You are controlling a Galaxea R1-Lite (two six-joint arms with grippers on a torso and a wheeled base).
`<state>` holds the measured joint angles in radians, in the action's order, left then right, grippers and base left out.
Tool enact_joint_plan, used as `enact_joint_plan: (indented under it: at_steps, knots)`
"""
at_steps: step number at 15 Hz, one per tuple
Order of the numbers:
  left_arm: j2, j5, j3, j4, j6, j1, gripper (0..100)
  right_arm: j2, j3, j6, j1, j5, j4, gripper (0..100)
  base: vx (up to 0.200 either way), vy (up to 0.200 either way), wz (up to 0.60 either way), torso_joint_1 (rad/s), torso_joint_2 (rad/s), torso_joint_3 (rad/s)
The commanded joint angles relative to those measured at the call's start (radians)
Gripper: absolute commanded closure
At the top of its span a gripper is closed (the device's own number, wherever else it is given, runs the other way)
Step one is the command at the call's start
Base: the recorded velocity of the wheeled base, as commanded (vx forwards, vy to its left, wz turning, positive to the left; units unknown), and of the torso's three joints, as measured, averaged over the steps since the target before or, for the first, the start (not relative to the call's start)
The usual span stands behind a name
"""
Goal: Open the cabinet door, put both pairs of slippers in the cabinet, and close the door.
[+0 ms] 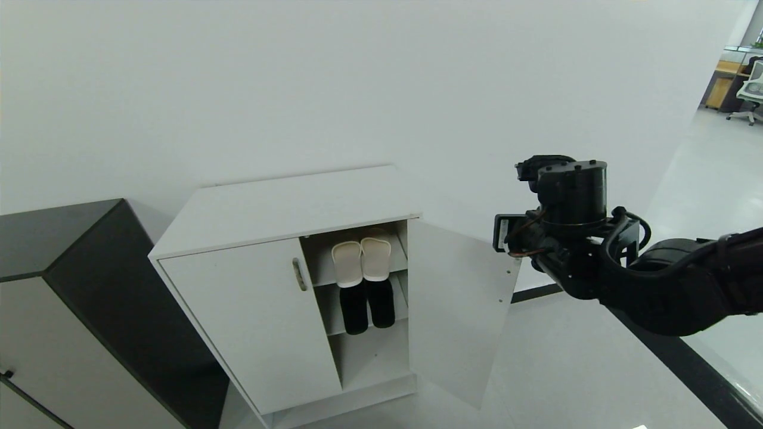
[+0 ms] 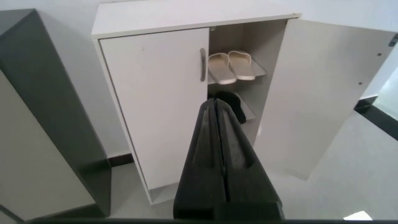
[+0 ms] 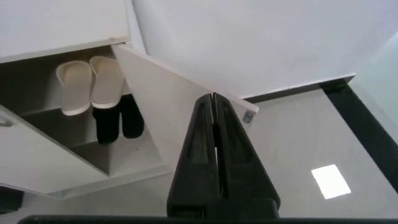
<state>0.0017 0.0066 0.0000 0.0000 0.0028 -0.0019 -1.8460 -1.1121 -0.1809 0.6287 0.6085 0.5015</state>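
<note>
The white cabinet (image 1: 286,202) stands against the wall with its left door (image 1: 250,322) closed and its right door (image 1: 459,298) swung open. White slippers (image 1: 362,259) lie on the upper shelf and black slippers (image 1: 366,307) on the shelf below. My right gripper (image 3: 214,99) is shut and empty, hovering just above and outside the open door's outer edge (image 3: 245,115); its wrist (image 1: 572,196) hangs right of the door. My left gripper (image 2: 214,106) is shut and empty, held well back in front of the cabinet.
A dark cabinet (image 1: 89,268) stands close on the white cabinet's left. A black stripe (image 1: 673,357) runs along the floor at the right. Bare floor (image 1: 566,369) lies in front of the open door. An office chair (image 1: 751,89) sits far back right.
</note>
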Motion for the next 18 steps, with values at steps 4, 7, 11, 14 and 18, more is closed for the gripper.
enact_joint_plan:
  at_steps: [4, 7, 11, 14, 18]
  knots:
    - [0.000, 0.000, 0.000, 0.000, 0.000, 0.000, 100, -0.107, -0.092, -0.054, -0.130, -0.122, -0.001, 100, 0.000, 0.000, 0.00, 0.000, 0.00, 0.000]
    - [0.000, 0.000, 0.000, 0.000, 0.000, 0.000, 100, -0.162, -0.129, -0.083, -0.182, -0.191, -0.003, 100, 0.000, 0.000, 0.00, 0.000, 0.00, 0.000]
    - [0.000, 0.000, 0.000, 0.000, 0.000, -0.001, 100, -0.225, -0.158, -0.083, -0.207, -0.193, -0.001, 100, 0.000, 0.000, 0.00, 0.000, 0.00, 0.000]
    - [0.000, 0.000, 0.000, 0.000, 0.000, 0.000, 100, -0.262, -0.176, -0.083, -0.211, -0.193, 0.000, 100, 0.000, 0.000, 0.00, 0.000, 0.00, 0.000]
    - [0.000, 0.000, 0.000, 0.000, 0.000, -0.001, 100, -0.315, -0.201, -0.083, -0.221, -0.193, 0.003, 100, 0.000, 0.000, 0.00, 0.000, 0.00, 0.000]
